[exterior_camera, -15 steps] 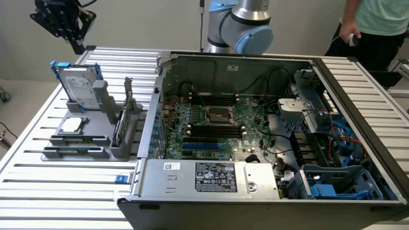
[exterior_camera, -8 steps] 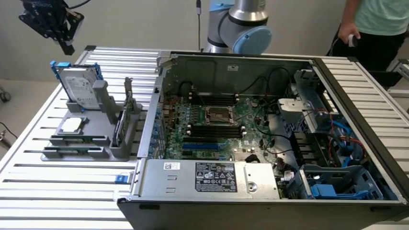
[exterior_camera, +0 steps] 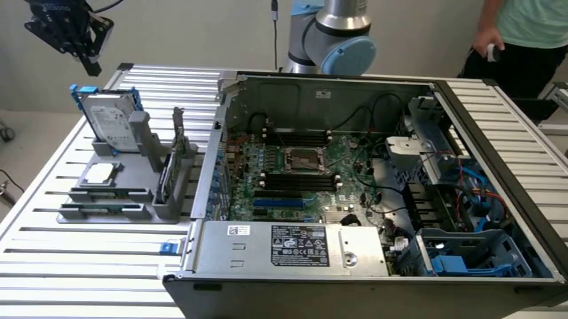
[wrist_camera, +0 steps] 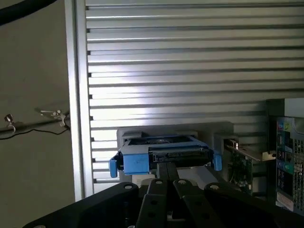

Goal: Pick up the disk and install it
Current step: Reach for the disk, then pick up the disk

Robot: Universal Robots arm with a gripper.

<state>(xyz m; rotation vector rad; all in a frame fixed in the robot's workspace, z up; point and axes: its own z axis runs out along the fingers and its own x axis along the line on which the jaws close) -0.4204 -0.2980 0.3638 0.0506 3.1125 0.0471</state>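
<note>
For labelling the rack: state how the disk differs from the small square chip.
The disk stands propped upright; the chip lies flat. The disk is larger and rectangular, the chip small and square. The disk has a blue frame, the chip none. Both are silver-grey, on the grey rack.

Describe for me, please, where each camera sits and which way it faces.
Exterior view: off the arm, raised, looking down across the slatted table at the open computer case; the arm and pincer show.
Wrist view: on the wrist, looking down past its own pincer at the disk.
Both share the pincer, the disk and the slatted table.
</note>
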